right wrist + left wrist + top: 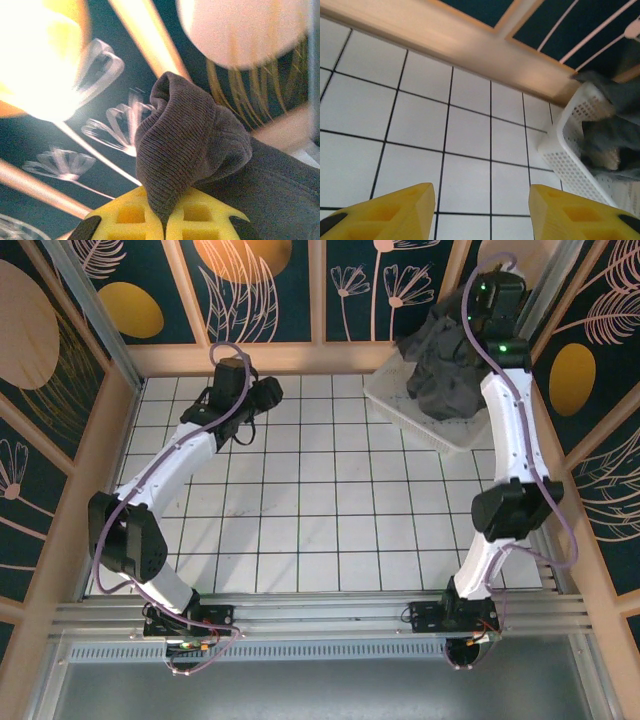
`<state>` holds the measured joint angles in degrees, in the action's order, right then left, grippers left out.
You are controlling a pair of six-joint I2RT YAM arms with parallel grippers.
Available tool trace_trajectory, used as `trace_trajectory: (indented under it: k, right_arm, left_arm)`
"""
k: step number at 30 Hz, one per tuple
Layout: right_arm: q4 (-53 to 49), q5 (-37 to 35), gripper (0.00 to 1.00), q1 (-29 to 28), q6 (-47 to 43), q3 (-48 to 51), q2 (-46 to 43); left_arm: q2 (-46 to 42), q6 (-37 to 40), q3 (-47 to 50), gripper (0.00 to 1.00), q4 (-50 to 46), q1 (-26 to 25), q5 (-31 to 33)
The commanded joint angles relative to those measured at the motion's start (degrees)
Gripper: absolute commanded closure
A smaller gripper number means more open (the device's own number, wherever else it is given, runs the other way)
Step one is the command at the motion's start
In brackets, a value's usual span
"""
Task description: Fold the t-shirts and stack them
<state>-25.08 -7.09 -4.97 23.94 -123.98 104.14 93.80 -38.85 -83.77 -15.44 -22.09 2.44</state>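
A dark charcoal t-shirt (447, 362) rises in a bunched heap out of the white basket (400, 410) at the back right. My right gripper (478, 312) holds it up from above. In the right wrist view its yellow fingers (130, 215) are pinched together on a ribbed fold of the t-shirt (190, 145). My left gripper (262, 397) hangs over the tiled floor at the back left, away from the shirt. In the left wrist view the left gripper (481, 212) is wide open over bare tiles, with the basket (567, 150) and dark fabric (615, 125) to its right.
The white tiled floor (300, 500) stretches across the middle. A wooden rail (300, 357) runs along the back wall, and an aluminium frame (320, 615) crosses the near edge by the arm bases.
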Motion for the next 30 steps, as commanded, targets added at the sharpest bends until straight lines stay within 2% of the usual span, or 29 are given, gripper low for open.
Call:
trace_trajectory:
  k: [1,5,9,12,15,16,17,19,20,22,25,27,30]
  right_arm:
    - [9.0,3.0,1.00,-4.7,-4.0,-1.4,-4.2]
    - [8.5,3.4,1.00,-11.2,-5.5,-6.2,-5.9]
    - [8.3,1.6,1.00,-19.8,-7.2,-4.9,-7.3]
    - [7.9,0.5,1.00,-27.5,-8.0,0.5,-7.4]
    - [8.7,5.6,1.00,-33.7,-7.0,9.5,-5.9]
    - [8.0,9.3,1.00,-35.3,-6.6,11.7,-4.1]
    - [6.6,13.4,0.93,-36.6,-6.1,12.5,-1.7]
    - [2.6,25.0,0.62,-38.4,-7.1,11.3,4.2]
    - [-0.9,27.5,0.55,-39.4,-7.8,8.6,7.2]
    - [-3.0,29.6,0.47,-42.0,-10.2,7.2,9.2]
    - [1.5,26.7,0.35,-41.6,-8.5,14.2,6.3]
    - [4.8,25.7,0.34,-38.5,-4.8,19.6,4.0]
    - [5.8,20.5,0.36,-32.8,1.0,25.9,2.6]
  left_arm:
    - [-0.6,-0.4,-2.9,0.47,-3.9,-0.3,6.2]
    - [-2.0,-0.4,-3.2,0.45,-5.3,-0.3,10.9]
    - [-5.0,-0.9,-2.4,0.40,-6.8,-0.3,16.8]
    - [-7.8,-1.4,-1.6,0.36,-8.0,-0.3,21.4]
    - [-10.7,-2.4,-0.6,0.33,-9.9,-0.3,25.5]
    - [-11.6,-3.0,-0.2,0.32,-11.0,-0.3,27.2]
    - [-12.9,-3.6,0.3,0.32,-12.4,-0.3,28.7]
    - [-15.3,-4.2,2.1,0.31,-14.1,-0.4,30.5]
    - [-16.7,-4.3,3.4,0.31,-14.7,-0.3,31.0]
    - [-19.1,-4.7,6.1,0.30,-15.9,-0.3,30.9]
    - [-21.6,-5.2,9.9,0.31,-17.5,-0.3,27.3]
    - [-22.2,-5.4,12.4,0.31,-18.2,-0.3,22.9]
    - [-21.8,-7.5,16.2,0.32,-21.2,-0.3,16.9]
